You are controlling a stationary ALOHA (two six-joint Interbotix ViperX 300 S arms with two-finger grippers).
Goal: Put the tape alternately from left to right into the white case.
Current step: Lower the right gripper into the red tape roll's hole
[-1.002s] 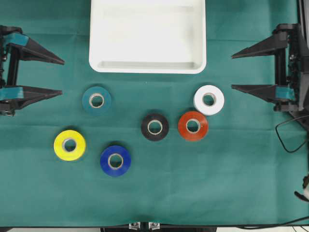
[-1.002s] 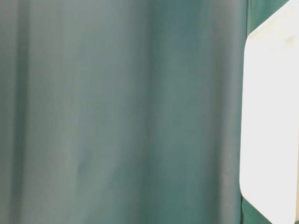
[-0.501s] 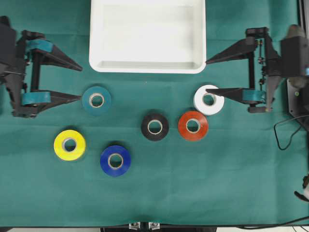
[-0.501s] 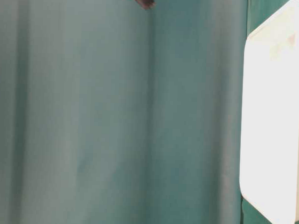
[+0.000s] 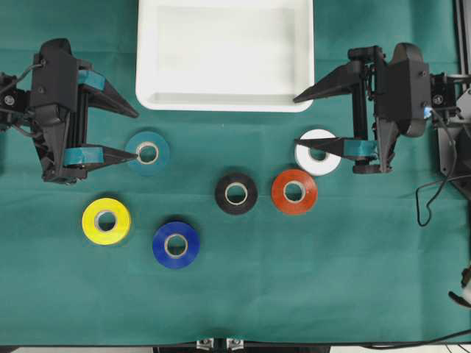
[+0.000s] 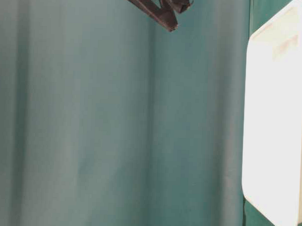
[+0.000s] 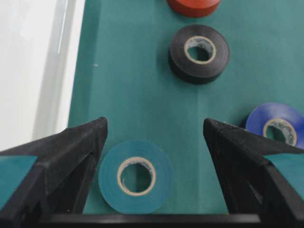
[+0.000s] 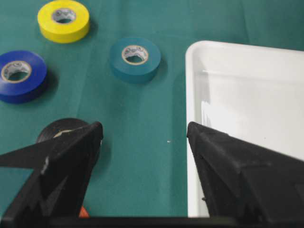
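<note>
Overhead view: white case point(image 5: 225, 101) sat top centre on the green cloth point(image 5: 294, 279), nothing in it. All six tapes lay flat on the cloth below it, none touching each other. Teal roll point(image 5: 147, 153) was left of centre just under the case's lower left corner; yellow roll point(image 5: 106, 220) lower left; blue roll point(image 5: 176, 244) right of yellow and a bit lower. Black roll point(image 5: 236, 193) sat mid-frame with red roll point(image 5: 294, 191) just beside it on the right; white roll point(image 5: 317, 152) was up and right of red. Left gripper point(image 5: 136, 134) at the left edge had jaws wide apart, holding nothing; its lower finger tip overlapped the teal roll's left side in this view, contact unclear. Right gripper point(image 5: 303, 122) at the right edge was also spread wide and empty-handed; upper finger tip sat by the case's lower right corner, lower finger crossed over the white roll. Left wrist view: teal roll point(image 7: 136, 176) sat between the two spread fingers, nearer the left one. Table-level view showed only the case at the right, dark finger tips point(image 6: 159, 9) at the top and another dark tip at the bottom edge.
</note>
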